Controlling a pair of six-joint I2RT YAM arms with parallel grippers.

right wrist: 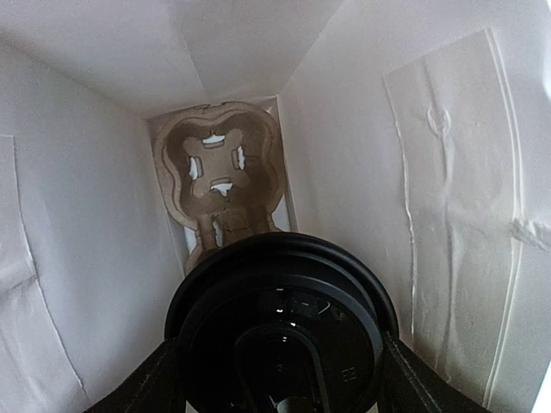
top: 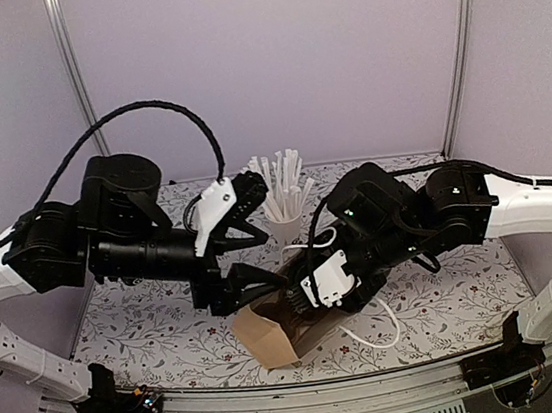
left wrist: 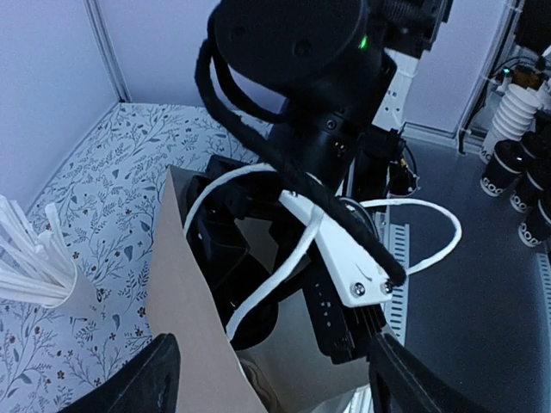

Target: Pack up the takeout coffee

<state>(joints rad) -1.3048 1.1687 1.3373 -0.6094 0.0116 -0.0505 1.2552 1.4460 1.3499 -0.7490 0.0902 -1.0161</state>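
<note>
The takeout coffee shows in the right wrist view as a round black lid (right wrist: 280, 327) on its cup; the cup body is hidden beneath. My right gripper (right wrist: 280, 391) is shut on it, a finger on each side of the lid, and holds it inside a brown paper bag (top: 262, 334) with white inner walls (right wrist: 86, 215). A brown pulp cup carrier (right wrist: 224, 172) lies at the bag's bottom, beyond the lid. My right gripper (top: 307, 308) reaches into the bag's mouth. My left gripper (top: 265, 258) is open at the bag's mouth, its jaws wide on either side of the bag's edge (left wrist: 185, 292).
A white cup of paper-wrapped straws (top: 284, 205) stands behind the bag, also at the left of the left wrist view (left wrist: 34, 267). The bag's white cord handle (top: 372, 331) hangs loose. Stacks of spare cups (left wrist: 516, 120) stand off the table.
</note>
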